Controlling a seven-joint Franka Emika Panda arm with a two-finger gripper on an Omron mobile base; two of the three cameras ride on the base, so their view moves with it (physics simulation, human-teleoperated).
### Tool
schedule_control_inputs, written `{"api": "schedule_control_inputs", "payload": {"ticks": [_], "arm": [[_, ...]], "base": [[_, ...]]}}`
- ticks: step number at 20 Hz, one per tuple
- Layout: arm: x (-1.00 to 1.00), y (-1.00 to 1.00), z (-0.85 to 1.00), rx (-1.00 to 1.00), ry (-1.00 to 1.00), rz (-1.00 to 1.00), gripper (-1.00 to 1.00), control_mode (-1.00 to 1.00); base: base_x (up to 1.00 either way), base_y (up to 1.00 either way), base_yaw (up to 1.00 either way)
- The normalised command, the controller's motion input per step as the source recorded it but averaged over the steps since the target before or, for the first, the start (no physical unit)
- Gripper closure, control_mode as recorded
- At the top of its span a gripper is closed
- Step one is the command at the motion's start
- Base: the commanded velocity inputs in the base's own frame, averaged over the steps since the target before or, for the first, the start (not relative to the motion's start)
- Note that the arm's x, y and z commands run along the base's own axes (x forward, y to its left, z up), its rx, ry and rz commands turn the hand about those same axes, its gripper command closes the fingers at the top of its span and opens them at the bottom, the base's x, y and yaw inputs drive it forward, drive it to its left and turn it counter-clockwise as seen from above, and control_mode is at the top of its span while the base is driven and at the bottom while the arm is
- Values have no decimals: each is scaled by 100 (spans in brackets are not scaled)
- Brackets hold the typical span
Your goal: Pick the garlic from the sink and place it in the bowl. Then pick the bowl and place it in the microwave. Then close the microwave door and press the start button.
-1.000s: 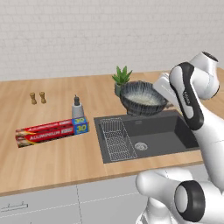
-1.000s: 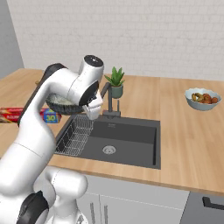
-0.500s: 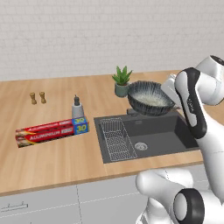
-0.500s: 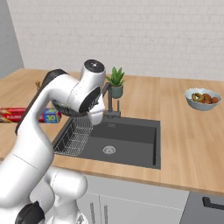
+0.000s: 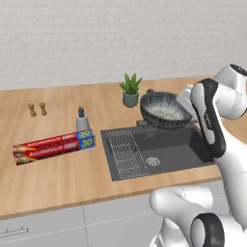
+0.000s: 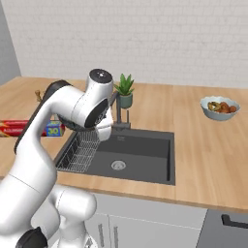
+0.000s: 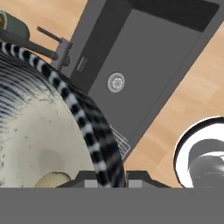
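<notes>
My gripper (image 7: 111, 178) is shut on the rim of the dark ribbed bowl (image 5: 164, 110), one finger on each side of the wall. It holds the bowl in the air over the back of the dark sink (image 5: 164, 149), in front of the faucet (image 7: 52, 43). The pale garlic (image 7: 52, 179) lies inside the bowl (image 7: 39, 131) on its speckled bottom. Below are the sink basin (image 7: 144, 52) and its round drain (image 7: 116, 82). In the left base view the hand (image 5: 185, 99) sits at the bowl's right edge. The microwave and its door are out of view.
A wire rack (image 5: 126, 154) fills the sink's left part. A potted plant (image 5: 130, 90) stands behind the sink. Left of it are a small bottle (image 5: 82, 120), a foil box (image 5: 53, 144) and two shakers (image 5: 37, 109). A pale bowl of food (image 6: 220, 107) sits far right.
The bowl has drifted slightly to the right above the sink and sits more tilted, its right side lower. The arm's upper joints have swung a little.
</notes>
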Motion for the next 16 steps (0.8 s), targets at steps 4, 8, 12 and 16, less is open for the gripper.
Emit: {"api": "schedule_control_inputs", "payload": {"ticks": [4,8,12,16], "arm": [[0,0,0,0,0,0,100,100],[0,0,0,0,0,0,100,100],[0,0,0,0,0,0,100,100],[0,0,0,0,0,0,100,100]], "base": [[-33,0,-50],[-44,-11,-66],[-40,-13,-74],[-28,-5,-80]]}}
